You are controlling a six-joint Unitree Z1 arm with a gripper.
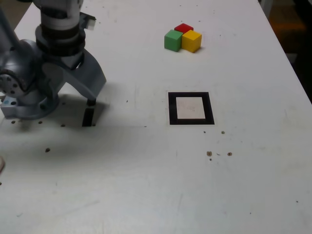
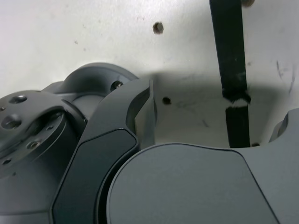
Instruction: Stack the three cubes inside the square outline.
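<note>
**Arm moving, nothing picked yet: first cube still to fetch**

Arm [image 1: 48,63] is folded at the exterior view's left, over its own base, well apart from everything it needs. Gripper [image 2: 196,140] faces down at the bench [image 1: 146,185]; jaws stand spread wide, nothing between them but bare surface and a black tape strip [image 2: 231,65], which is not the target.

Cubes are clustered at the far side of the bench, touching each other: green cube [image 1: 173,40] on the exterior view's left, yellow cube [image 1: 191,41] on its right, red cube [image 1: 184,28] behind both. None stacked. Square outline [image 1: 190,107] lies nearer the camera, just right of centre, white middle bare, well apart from the cluster.

How I'd run the first pick:
- The cluster is tight. The outer faces of green and yellow are free; red is boxed in from the front. Take green or yellow first.
- Come straight down, with the jaws aligned so one lands on the free outer face and the other on a face without a neighbour. A jaw forced into a shared seam would likely shove the other cubes.
- Grip low and square to the faces.
- Centre the first cube in the white middle; margin looks slim, and any offset at the base will carry up the stack.
</note>
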